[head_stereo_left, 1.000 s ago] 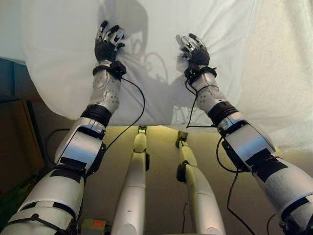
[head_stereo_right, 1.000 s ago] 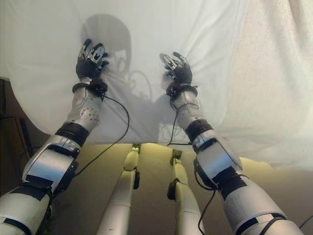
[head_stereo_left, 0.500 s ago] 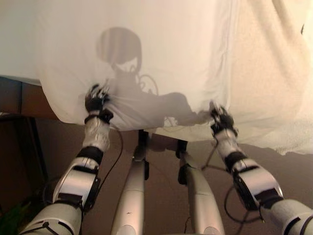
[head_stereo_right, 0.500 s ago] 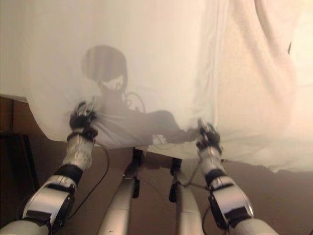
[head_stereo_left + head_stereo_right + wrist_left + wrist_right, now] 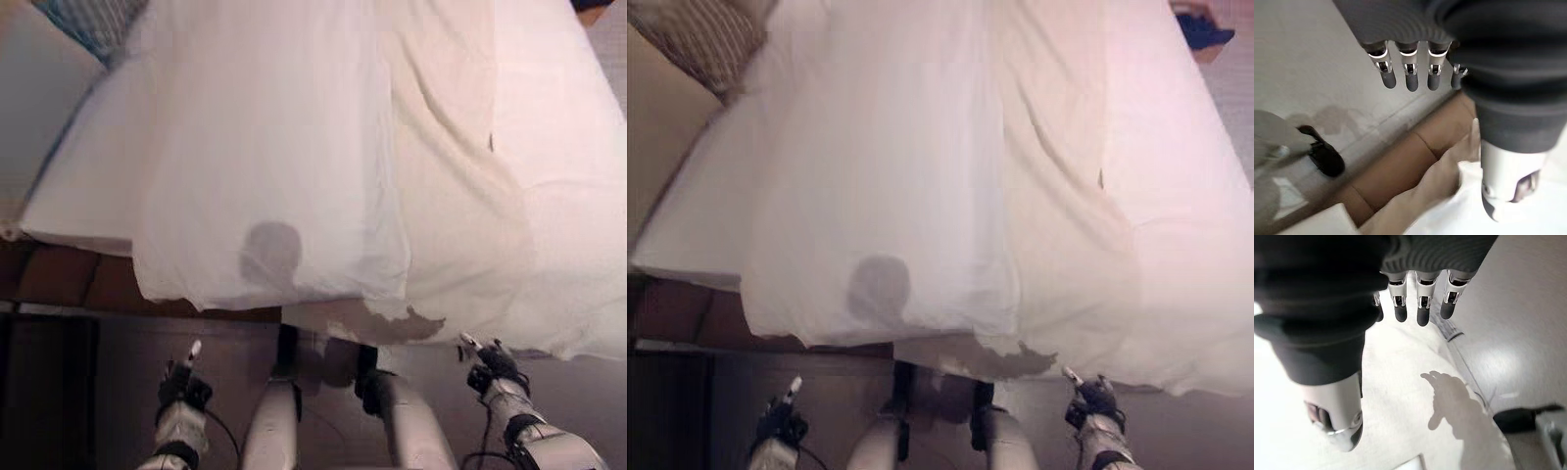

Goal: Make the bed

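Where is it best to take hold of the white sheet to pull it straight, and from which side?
Probably the near hanging hem of the white sheet, approached from below at the foot of the bed: this edge drapes free. The left hand and right hand, both open, hang below it.

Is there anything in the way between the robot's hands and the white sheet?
Nothing visible is. The left hand and right hand hang open just below the sheet's hanging edge, with only bare floor and the brown bed base showing between the left hand and the cloth.
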